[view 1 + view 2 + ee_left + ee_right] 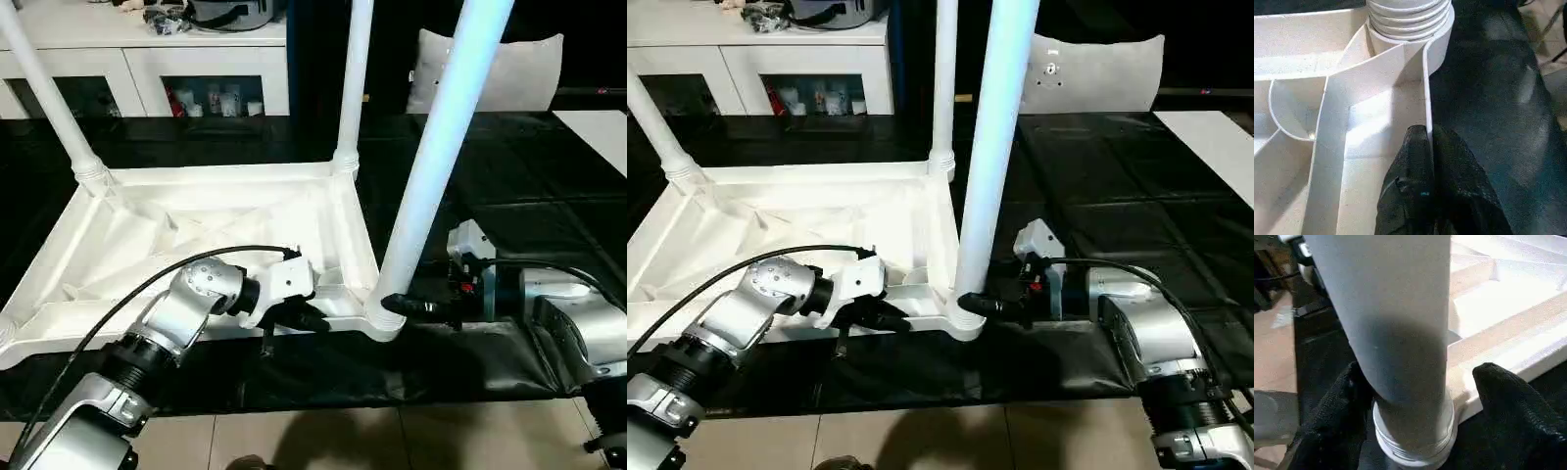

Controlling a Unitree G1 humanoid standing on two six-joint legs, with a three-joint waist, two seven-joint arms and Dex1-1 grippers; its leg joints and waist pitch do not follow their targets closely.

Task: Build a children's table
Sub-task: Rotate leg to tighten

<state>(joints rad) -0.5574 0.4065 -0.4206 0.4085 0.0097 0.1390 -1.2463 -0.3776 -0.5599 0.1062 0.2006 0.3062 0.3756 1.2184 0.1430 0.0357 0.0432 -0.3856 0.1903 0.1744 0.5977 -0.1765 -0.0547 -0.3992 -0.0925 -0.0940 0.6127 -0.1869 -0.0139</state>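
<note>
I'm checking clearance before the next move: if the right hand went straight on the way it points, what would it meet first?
Most likely the near table leg: it stands between the right hand's spread black fingers, just above its socket in the upturned tabletop.

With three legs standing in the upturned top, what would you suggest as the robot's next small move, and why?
Probably close the right pincer on the near leg and twist it home. Its fingers straddle the leg's base without gripping, thread rings show above the corner socket, and the left pincer pinches the tabletop's rim to steady it.
</note>
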